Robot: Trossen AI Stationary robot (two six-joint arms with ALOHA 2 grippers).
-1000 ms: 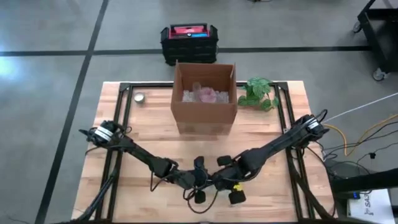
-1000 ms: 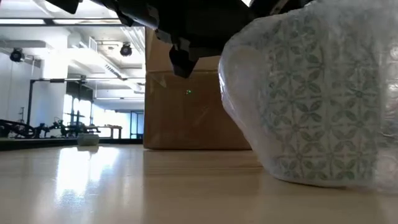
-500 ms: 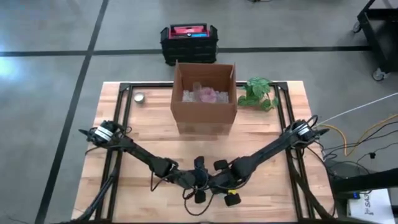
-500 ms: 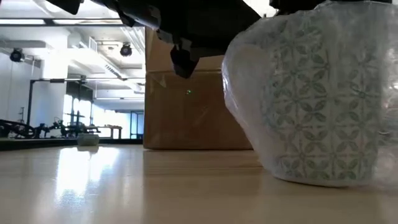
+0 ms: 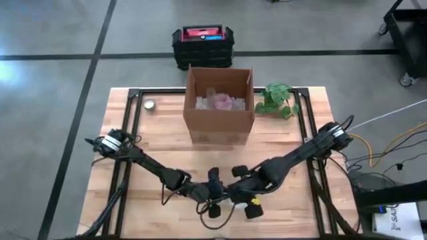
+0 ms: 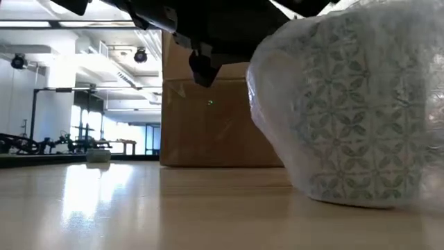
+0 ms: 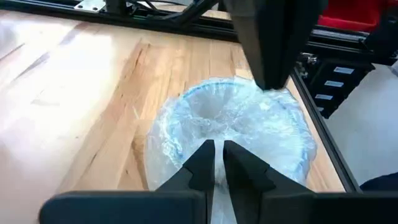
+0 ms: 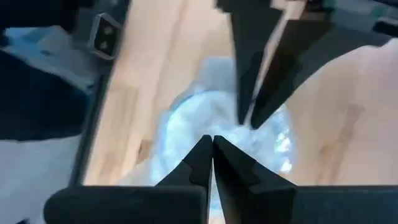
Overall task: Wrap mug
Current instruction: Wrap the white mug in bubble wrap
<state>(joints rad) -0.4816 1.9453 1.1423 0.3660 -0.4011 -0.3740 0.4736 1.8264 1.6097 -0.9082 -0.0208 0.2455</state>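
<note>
Mug (image 6: 347, 111), swaddled in clear bubble wrap (image 7: 236, 124), stands upright near the front edge of the wooden tabletop (image 5: 160, 140), about midway along it. In the low view its pale surface shows a green leaf-and-lattice pattern through the bubbled film, and the wrap bulges out on one side in a cloudy fold.

Both arms meet over it. The left gripper (image 7: 214, 152) has its dark fingers nearly together, only a thin slit between them, tips right at the crinkled plastic over the mug's round mouth; whether they pinch the film I cannot tell. The right gripper (image 8: 210, 146) comes in from the opposite side, its pointed fingers pressed together at the tips, over the glossy wrap, and again a hold on the film can't be made out.

Behind the mug, toward the back edge, sits an open cardboard box (image 5: 220, 107) with pinkish padding inside. A leafy green plant (image 5: 277, 100) is just beside it, and a small round tin (image 5: 149, 105) lies near the back-left corner.
</note>
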